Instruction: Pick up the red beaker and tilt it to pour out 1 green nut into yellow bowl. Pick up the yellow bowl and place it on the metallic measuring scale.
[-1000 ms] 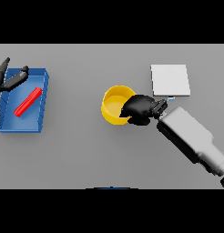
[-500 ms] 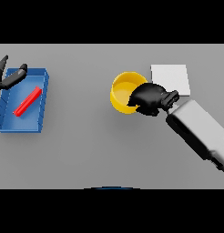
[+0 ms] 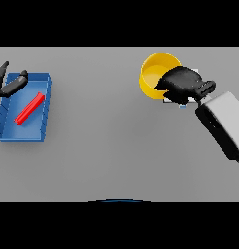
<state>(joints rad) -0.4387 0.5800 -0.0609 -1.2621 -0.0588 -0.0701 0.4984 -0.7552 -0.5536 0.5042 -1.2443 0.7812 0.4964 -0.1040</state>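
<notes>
Head view: right hand (image 3: 182, 85) fingers gripping yellow bowl (image 3: 155, 73) over scale (image 3: 182, 101); left hand (image 3: 8, 83) fingers relaxed. Risk: rim grip tilting, bowl landing off-centre.

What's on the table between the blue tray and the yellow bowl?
Nothing: in the head view, only bare grey table lies between tray and bowl.

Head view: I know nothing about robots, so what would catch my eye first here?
The yellow bowl, bright at upper right, gripped at its rim by the dark right hand on a white arm. At far left a blue tray holds a red beaker, with the left hand at its upper corner.
</notes>
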